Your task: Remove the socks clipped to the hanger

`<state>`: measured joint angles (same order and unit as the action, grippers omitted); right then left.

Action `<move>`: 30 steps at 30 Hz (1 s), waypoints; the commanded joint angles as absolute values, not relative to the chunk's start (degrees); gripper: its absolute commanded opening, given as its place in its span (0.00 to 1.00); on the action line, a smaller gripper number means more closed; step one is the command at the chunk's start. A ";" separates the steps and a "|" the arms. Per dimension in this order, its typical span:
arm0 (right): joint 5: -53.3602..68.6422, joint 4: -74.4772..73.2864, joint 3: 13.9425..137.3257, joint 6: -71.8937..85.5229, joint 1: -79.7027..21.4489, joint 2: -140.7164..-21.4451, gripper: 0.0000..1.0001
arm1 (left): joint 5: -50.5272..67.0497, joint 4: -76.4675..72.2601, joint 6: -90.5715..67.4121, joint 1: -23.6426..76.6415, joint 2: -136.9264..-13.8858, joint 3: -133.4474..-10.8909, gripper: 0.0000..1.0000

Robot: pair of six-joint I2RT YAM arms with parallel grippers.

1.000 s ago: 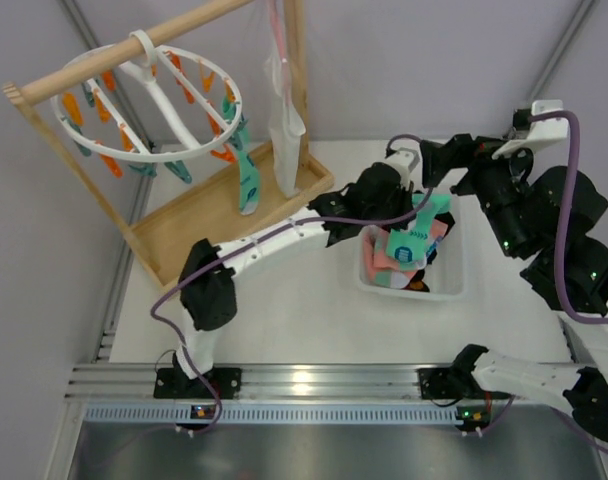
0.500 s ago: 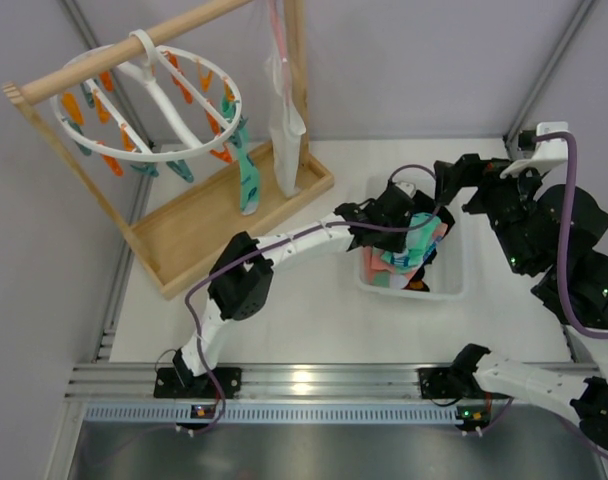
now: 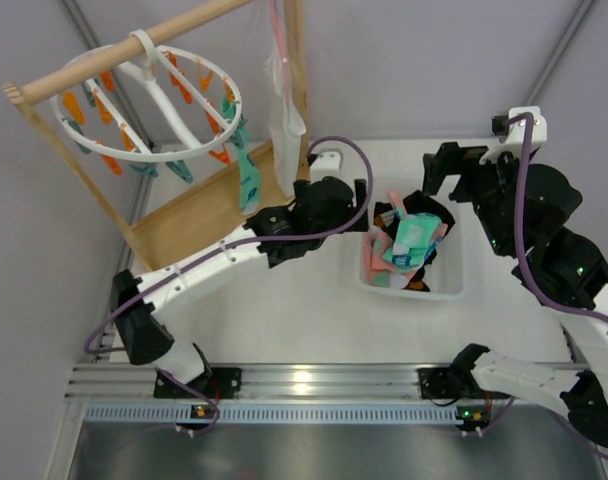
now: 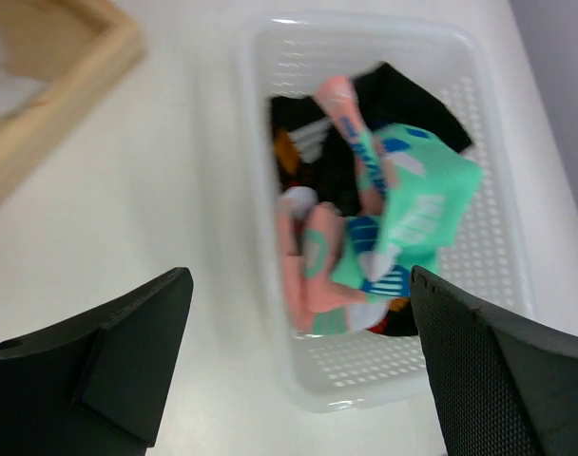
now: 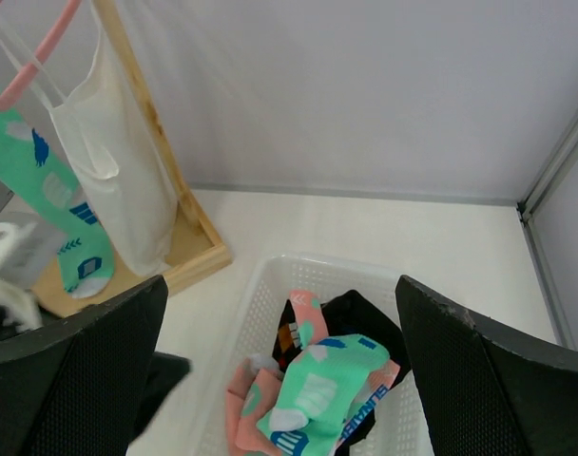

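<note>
The white ring hanger (image 3: pixel 152 158) with orange and teal clips hangs from the wooden rail at the far left. One teal patterned sock (image 3: pixel 248 182) (image 5: pixel 37 180) still hangs from a clip at its right side. Several loose socks (image 3: pixel 409 240) (image 4: pixel 403 209) (image 5: pixel 327 389), mint, pink and black, lie piled in the white basket (image 3: pixel 454 285). My left gripper (image 3: pixel 367 210) (image 4: pixel 298 361) is open and empty just left of the basket. My right gripper (image 3: pixel 434 190) (image 5: pixel 279 370) hovers open and empty above the basket's far end.
A wooden rail frame with a tray base (image 3: pixel 204 220) (image 4: pixel 61 85) (image 5: pixel 199 252) stands at the far left. A white cloth bag (image 3: pixel 284 140) (image 5: pixel 118 180) hangs from it beside the teal sock. The perforated basket wall (image 4: pixel 498 190) (image 5: pixel 260 285) sits between both grippers.
My left gripper opened and let a mint sock fall onto the pile, then drew back left out of the basket. The right arm shifted slightly.
</note>
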<state>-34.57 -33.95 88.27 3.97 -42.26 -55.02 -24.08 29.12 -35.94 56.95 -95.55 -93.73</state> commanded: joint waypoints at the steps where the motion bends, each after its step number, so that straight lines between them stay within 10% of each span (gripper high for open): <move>1: -32.08 -30.59 90.09 3.60 -40.52 -55.02 0.99 | -43.92 30.15 -40.17 56.95 -83.60 -83.17 0.99; 10: -23.92 -26.54 86.84 5.44 -39.11 -55.72 0.99 | -39.46 28.83 -41.67 41.25 -72.16 -61.36 0.99; 20: 6.82 -24.18 86.31 14.76 -30.41 -66.95 0.99 | -34.64 26.89 -41.04 34.80 -71.47 -60.56 0.99; 30: 17.84 -2.32 80.51 22.66 -36.72 -82.25 0.98 | -19.79 29.09 -37.63 34.89 -44.49 -57.47 0.99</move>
<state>12.75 -15.59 81.54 18.85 -33.10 -79.42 -25.80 30.35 -41.12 34.85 -49.95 -56.05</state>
